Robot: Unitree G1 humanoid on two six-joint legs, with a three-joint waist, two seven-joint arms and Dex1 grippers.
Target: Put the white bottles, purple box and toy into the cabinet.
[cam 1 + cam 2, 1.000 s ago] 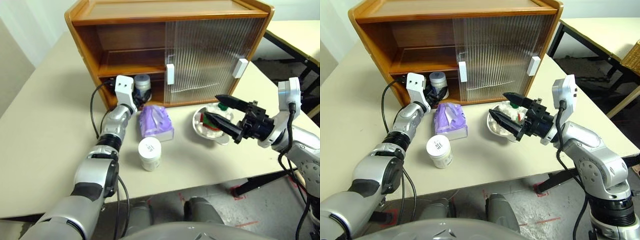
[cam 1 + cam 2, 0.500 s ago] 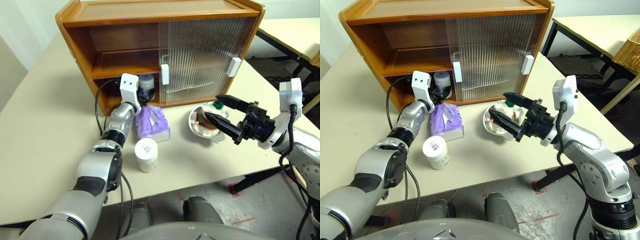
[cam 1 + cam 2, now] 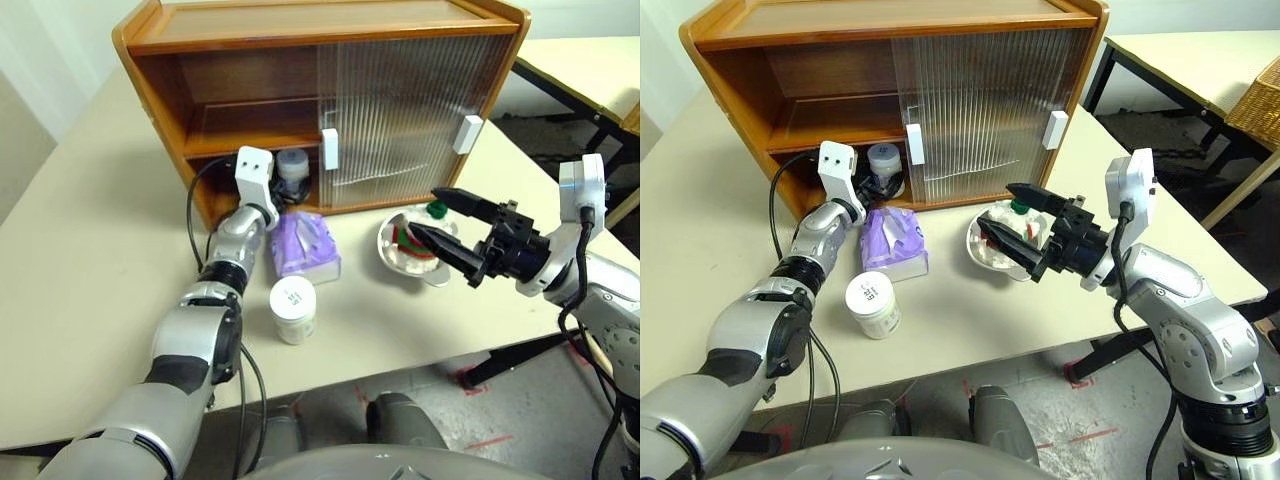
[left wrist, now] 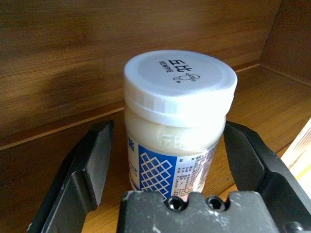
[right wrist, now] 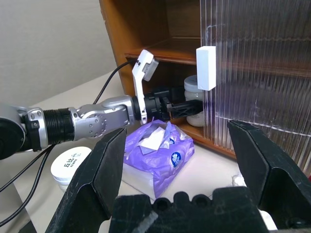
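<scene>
One white bottle (image 4: pixel 177 131) stands inside the cabinet (image 3: pixel 330 30) between the open left hand's (image 4: pixel 170 160) fingers, untouched; second bottle (image 3: pixel 293 308), purple box (image 3: pixel 305 247) and toy (image 3: pixel 412 243) remain on the bench (image 3: pixel 90 250); right hand (image 3: pixel 440 232) open, empty.

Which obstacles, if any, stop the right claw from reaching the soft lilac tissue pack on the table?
Probably none: the open right claw hovers over the white bowl, and bare tabletop leads to the soft lilac tissue pack.

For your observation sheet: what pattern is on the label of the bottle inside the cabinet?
Blue with a white diamond lattice; clearest in the left wrist view.
</scene>
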